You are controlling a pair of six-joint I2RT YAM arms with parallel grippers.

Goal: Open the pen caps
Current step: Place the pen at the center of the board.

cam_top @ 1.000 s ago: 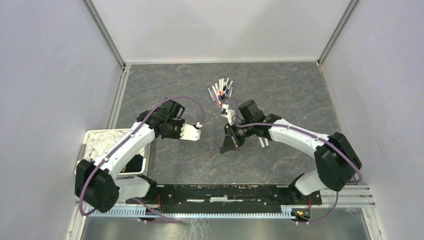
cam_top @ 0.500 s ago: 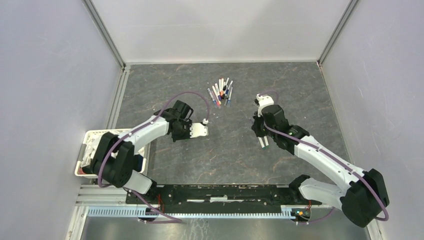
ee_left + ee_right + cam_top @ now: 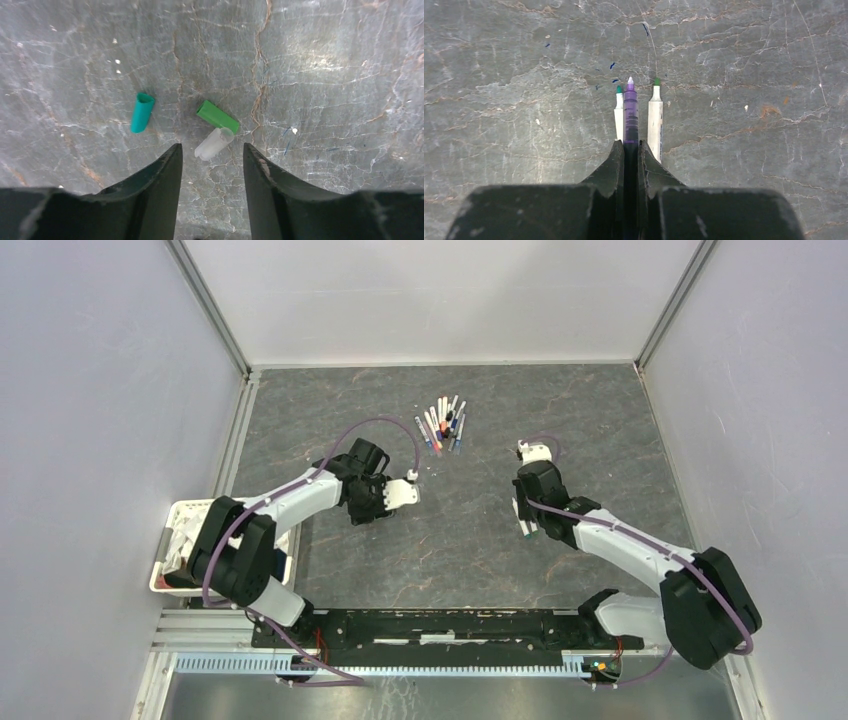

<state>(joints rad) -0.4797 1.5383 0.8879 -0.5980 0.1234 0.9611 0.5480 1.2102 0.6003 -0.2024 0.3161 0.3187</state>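
purple pen point(image 3: 630, 112): uncapped; its long axis runs straight out from the right gripper, with the purple nib pointing away from the wrist.
right gripper point(image 3: 630, 147): fingers clamped tight on the purple pen's barrel.
pens beside it: a teal-tipped pen point(image 3: 619, 117) and a green-tipped pen point(image 3: 655, 117), both uncapped, lie flat on the table point(image 3: 600, 420). they flank the purple pen, parallel to it, nibs pointing the same way.
loose caps: a teal cap point(image 3: 142, 112), a green cap point(image 3: 217, 116) and a clear cap point(image 3: 214, 143) lie on their sides on the table. the green and clear caps touch at one end; the teal cap lies apart.
left gripper point(image 3: 212, 155): fingers spread wide, gripping nothing; the clear cap lies just ahead of the gap.
pen bundle point(image 3: 443, 425): fanned at the far centre of the table, long axes roughly far-to-near; any print is too small to read.
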